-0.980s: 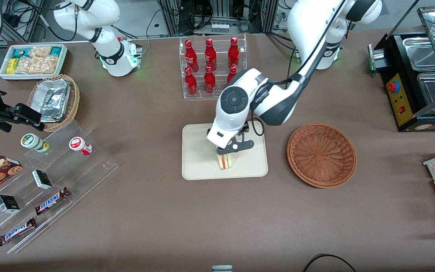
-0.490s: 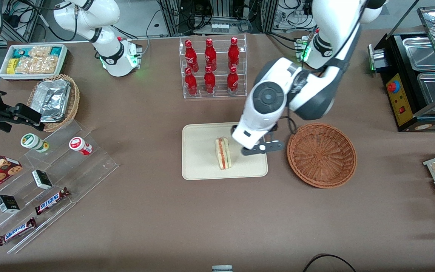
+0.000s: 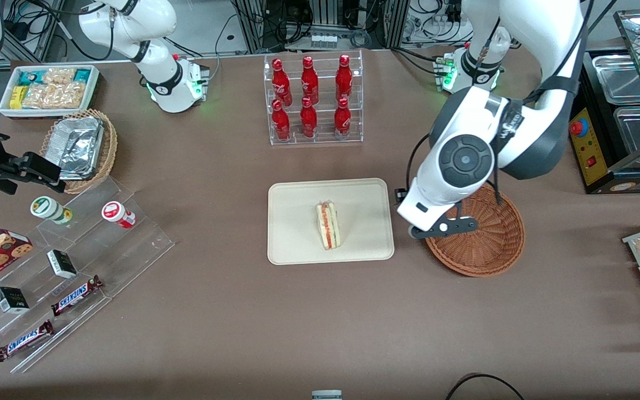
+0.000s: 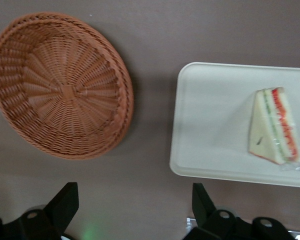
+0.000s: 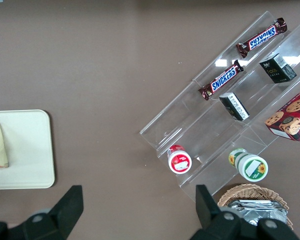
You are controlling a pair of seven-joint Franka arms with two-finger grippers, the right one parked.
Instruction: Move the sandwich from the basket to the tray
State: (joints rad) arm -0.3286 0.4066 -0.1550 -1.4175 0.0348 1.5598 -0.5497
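Sandwich lies alone on the tray, mid-frame in the front view, just off the tray's centre, with nothing touching it. At centre-right the gripper hangs high by the empty basket's left rim, jaws spread wide and holding nothing. Little looks risky now, though a low sweep could nudge the light basket.
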